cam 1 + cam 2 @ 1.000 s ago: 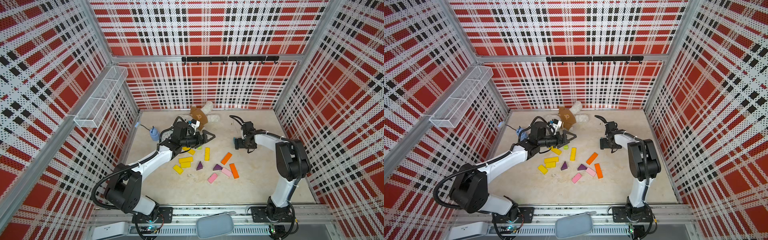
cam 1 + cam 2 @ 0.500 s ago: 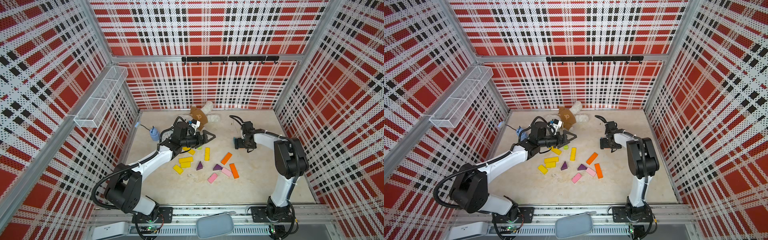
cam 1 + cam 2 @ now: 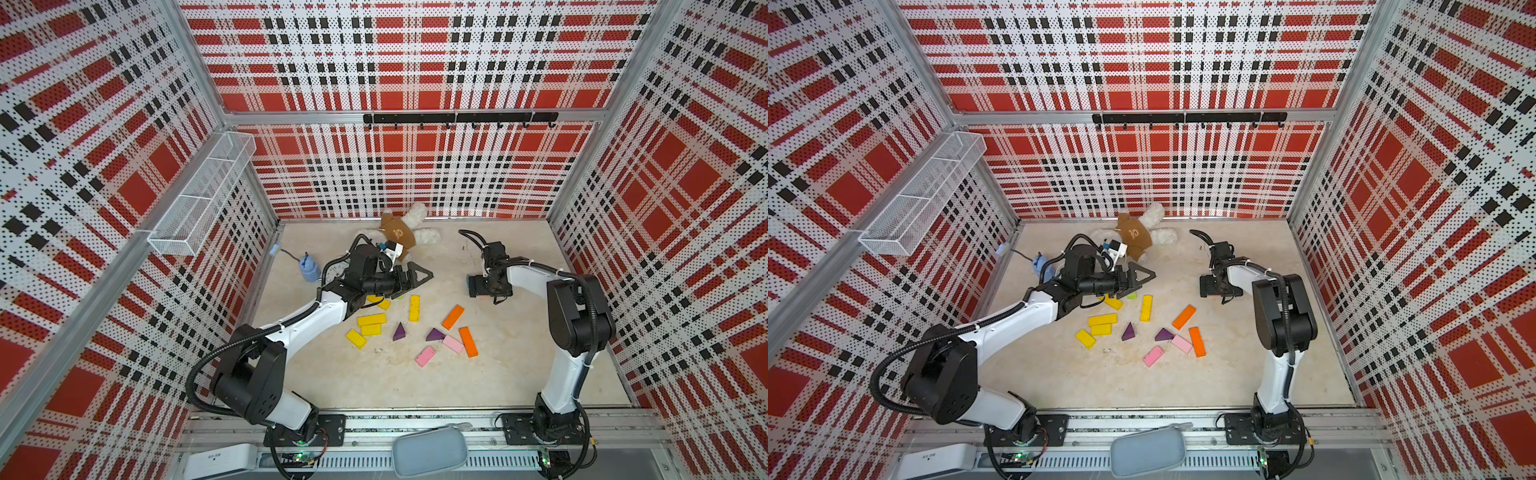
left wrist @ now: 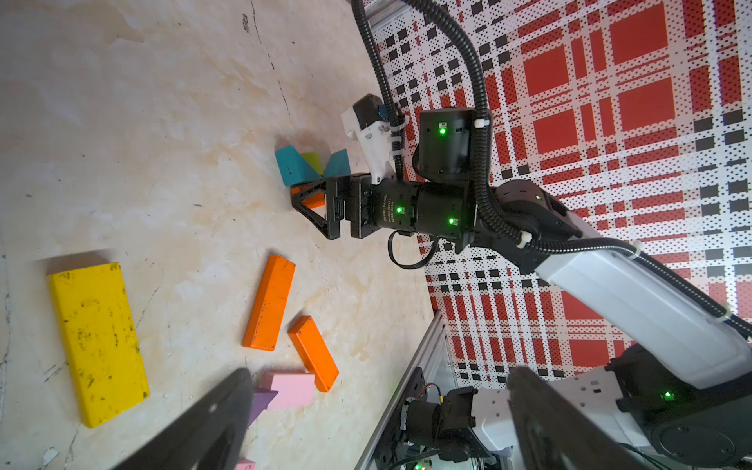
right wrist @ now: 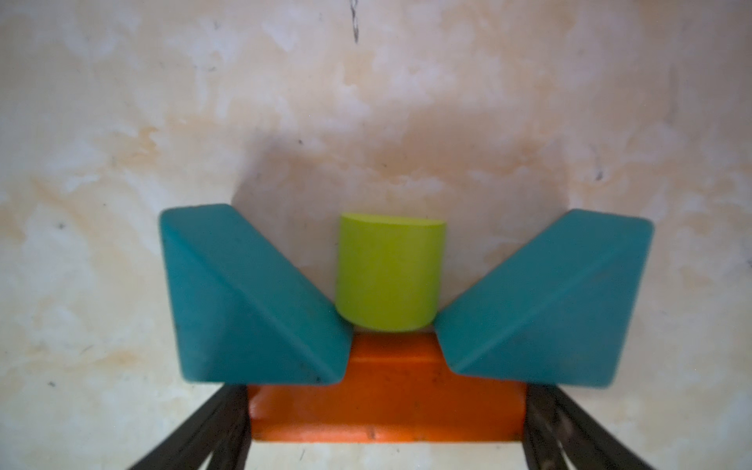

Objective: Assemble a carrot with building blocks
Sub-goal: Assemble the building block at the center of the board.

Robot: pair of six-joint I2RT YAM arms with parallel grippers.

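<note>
Bystanders around the left hand (image 3: 417, 276)
A brown-and-white plush toy (image 3: 401, 237) lies just beyond the hand. A white alarm clock (image 3: 335, 273) and a small pale-blue corded object (image 3: 308, 268) sit to its left. A wire basket (image 3: 199, 195) and a black hook rail (image 3: 457, 118) hang well above.

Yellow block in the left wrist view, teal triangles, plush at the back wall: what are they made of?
Yellow block: likely painted wood, matte; dark scuffs and worn spots on its face.
Teal triangles: probably the same, matte with rounded edges, though plastic is possible.
Plush: soft fabric, brown smooth cloth plus white fluffy pile.
</note>
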